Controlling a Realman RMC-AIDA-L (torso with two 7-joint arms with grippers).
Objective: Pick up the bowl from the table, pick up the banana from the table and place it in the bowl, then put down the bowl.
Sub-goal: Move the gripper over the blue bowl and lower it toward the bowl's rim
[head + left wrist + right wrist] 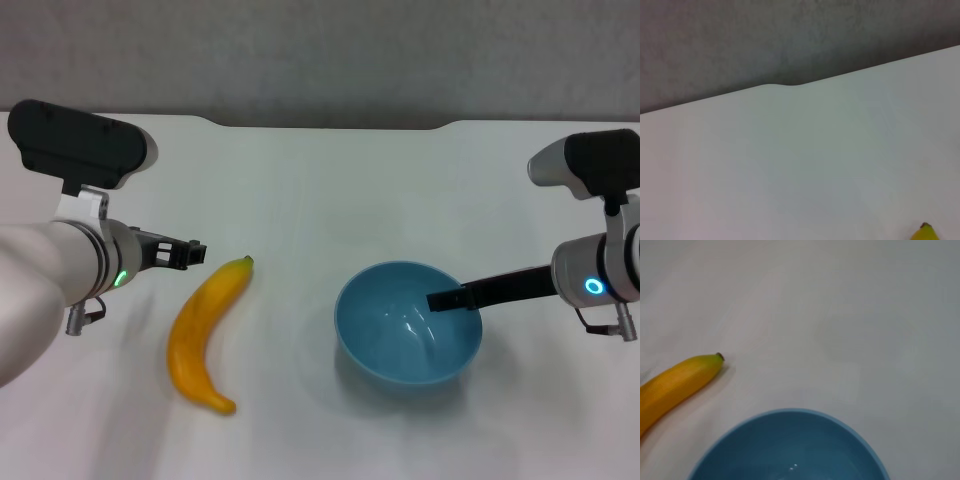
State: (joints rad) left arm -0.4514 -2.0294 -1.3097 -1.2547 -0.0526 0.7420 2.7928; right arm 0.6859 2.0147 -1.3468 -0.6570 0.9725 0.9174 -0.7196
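The light-blue bowl (408, 322) sits on the white table (320, 190), right of centre. It also shows in the right wrist view (790, 450). The yellow banana (205, 335) lies left of it, stem end toward the far side. It also shows in the right wrist view (675, 385), and its tip shows in the left wrist view (926, 233). My right gripper (440, 299) reaches over the bowl's right rim, with its tip above the inside. My left gripper (196, 253) is open and empty, just left of the banana's stem end.
The table's far edge has a shallow notch (330, 125), also in the left wrist view (780, 85), with a grey wall behind it. Bare tabletop lies between the banana and the bowl and along the far side.
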